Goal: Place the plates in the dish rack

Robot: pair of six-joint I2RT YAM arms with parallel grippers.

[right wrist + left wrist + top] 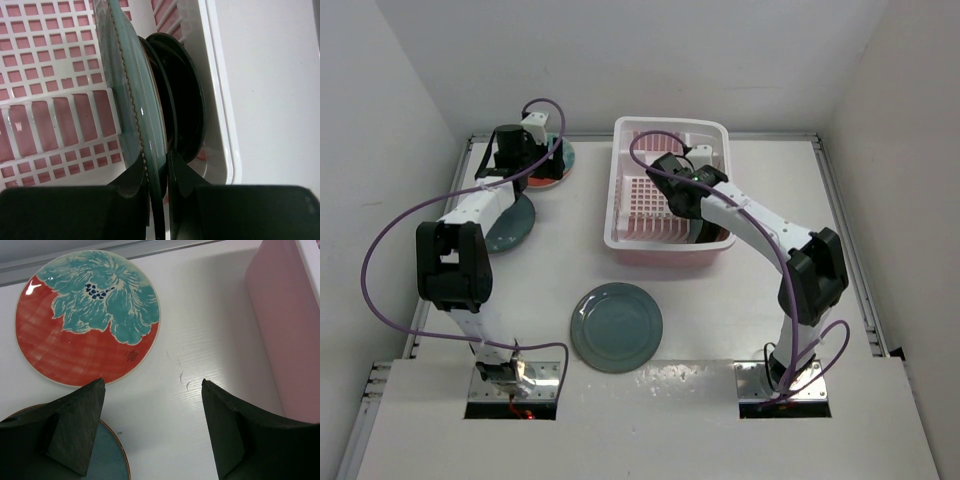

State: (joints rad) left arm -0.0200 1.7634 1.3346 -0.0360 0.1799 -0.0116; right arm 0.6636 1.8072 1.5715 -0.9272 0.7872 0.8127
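Loading in progress: we see the right gripper (156, 161) reaching into the pink-and-white dish rack (221, 115). Its fingers (182, 182) pinch the rim of a large grey-teal plate (127, 75) that stands on edge over the rack's slotted floor. Two small black plates stand upright close behind it, between that plate and the rack's white rim. From the overhead view, all three plates sit in the rack's near right corner. Whether the three touch, we cannot tell.

Across the table (750, 300), the left gripper (152, 385) hangs over the bare surface with its fingers (75, 425) spread wide and nothing between them. Just beyond the fingertips, a red plate with a teal flower (87, 315) lies flat at the far left of the table, near the rack's pink outer wall. A darker teal plate (510, 228) lies flat just beside the red one, partly under the left arm. Its edge shows below one finger in the wrist view.

A second grey-teal plate (616, 326) lies flat by itself near the front of the table, between the two arm bases and apart from the rack.
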